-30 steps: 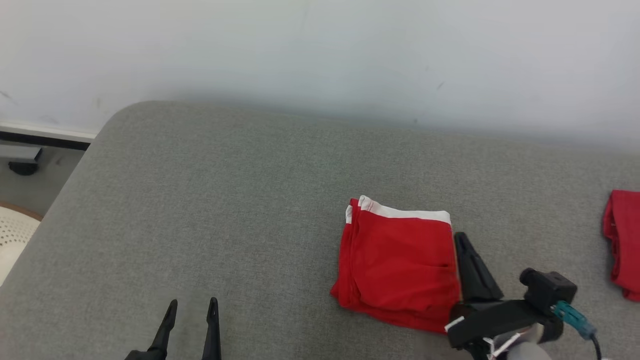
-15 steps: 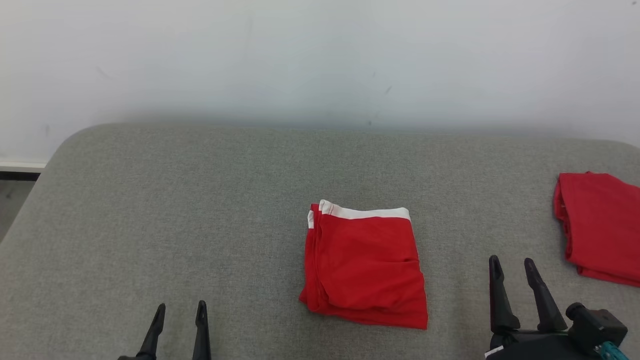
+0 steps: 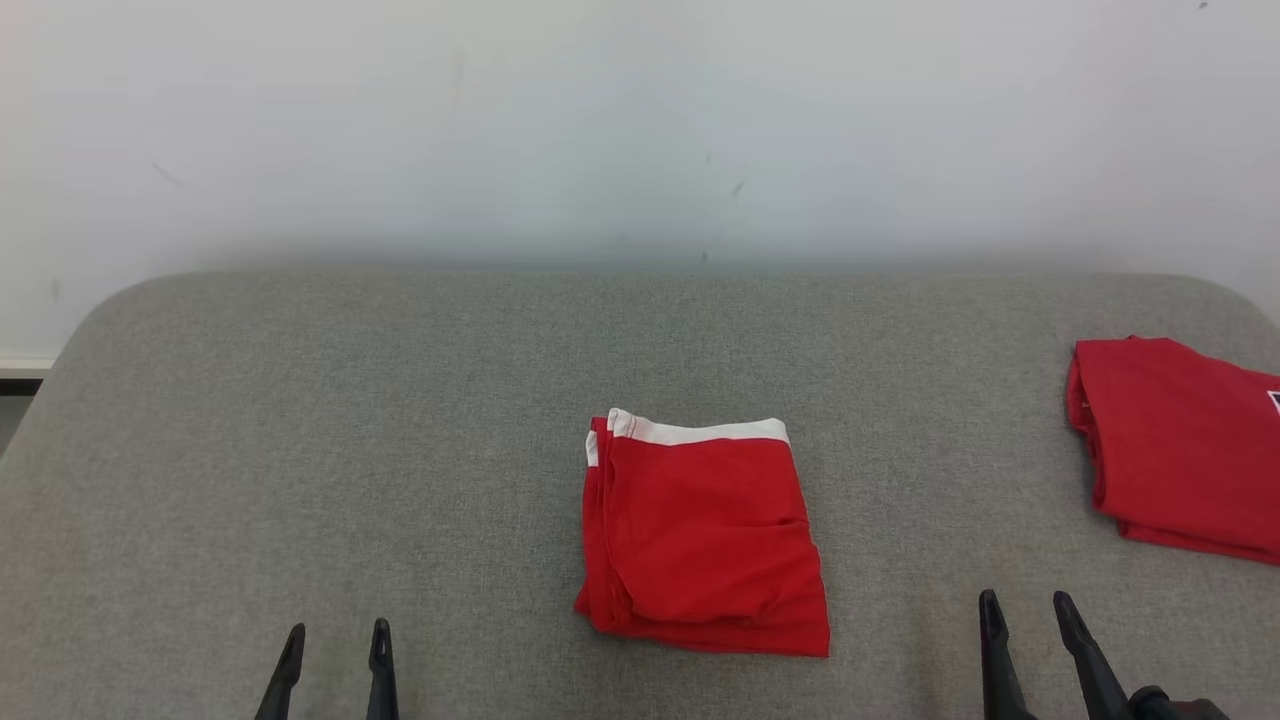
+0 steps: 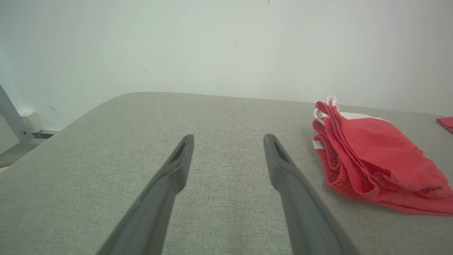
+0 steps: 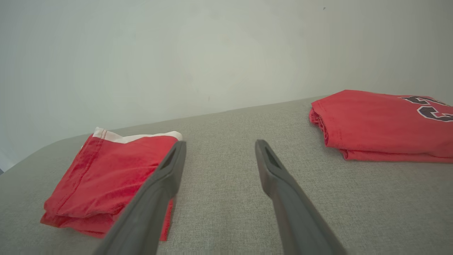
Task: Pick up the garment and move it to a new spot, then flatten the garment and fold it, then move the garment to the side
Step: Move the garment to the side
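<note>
Folded red shorts (image 3: 700, 540) lie flat on the grey cushion (image 3: 350, 450), and both my grippers are empty.

The shorts rest near the middle of the cushion, between my left gripper (image 3: 337, 630) and my right gripper (image 3: 1025, 600), touching neither. They are folded into a squarish packet with the white waistband along the far edge, toward the white wall (image 3: 640, 120). The stacked layer edges show down my left side, a shallow crease crosses the right part, and the near edge is slightly rumpled. Both pairs of my jaws stand wide apart over bare cushion, gripping nothing. Well off to my right lies a folded red T-shirt (image 3: 1180, 450) with dark lettering, clear of the shorts.
</note>
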Tool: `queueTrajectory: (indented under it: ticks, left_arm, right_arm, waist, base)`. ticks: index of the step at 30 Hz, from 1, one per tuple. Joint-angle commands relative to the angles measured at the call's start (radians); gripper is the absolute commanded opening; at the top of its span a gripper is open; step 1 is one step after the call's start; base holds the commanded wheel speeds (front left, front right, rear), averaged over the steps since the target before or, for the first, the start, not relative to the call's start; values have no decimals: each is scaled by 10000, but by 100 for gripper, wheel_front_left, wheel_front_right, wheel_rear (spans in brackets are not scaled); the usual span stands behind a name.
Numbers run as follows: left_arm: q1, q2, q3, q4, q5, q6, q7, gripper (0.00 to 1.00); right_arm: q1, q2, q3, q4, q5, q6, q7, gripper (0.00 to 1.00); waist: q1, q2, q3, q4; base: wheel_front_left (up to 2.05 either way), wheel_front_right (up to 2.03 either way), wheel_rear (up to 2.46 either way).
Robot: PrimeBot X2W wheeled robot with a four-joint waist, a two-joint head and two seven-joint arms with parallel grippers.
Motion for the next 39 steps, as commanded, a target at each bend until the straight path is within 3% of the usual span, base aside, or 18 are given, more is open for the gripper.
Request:
queueTrajectory:
  ticks: [1, 39]
  left_arm:
    - [130, 2, 47, -44, 110, 23, -13, 100]
    - [156, 4, -135, -167, 326, 137, -13, 100]
  right_arm:
    - [194, 10, -25, 84, -18, -21, -7, 100]
    - [158, 26, 319, 257, -47, -21, -7, 100]
  waist:
    - [0, 1, -11, -19]
    - [0, 1, -62, 116]
  base:
    - [0, 0, 0]
    - [0, 0, 0]
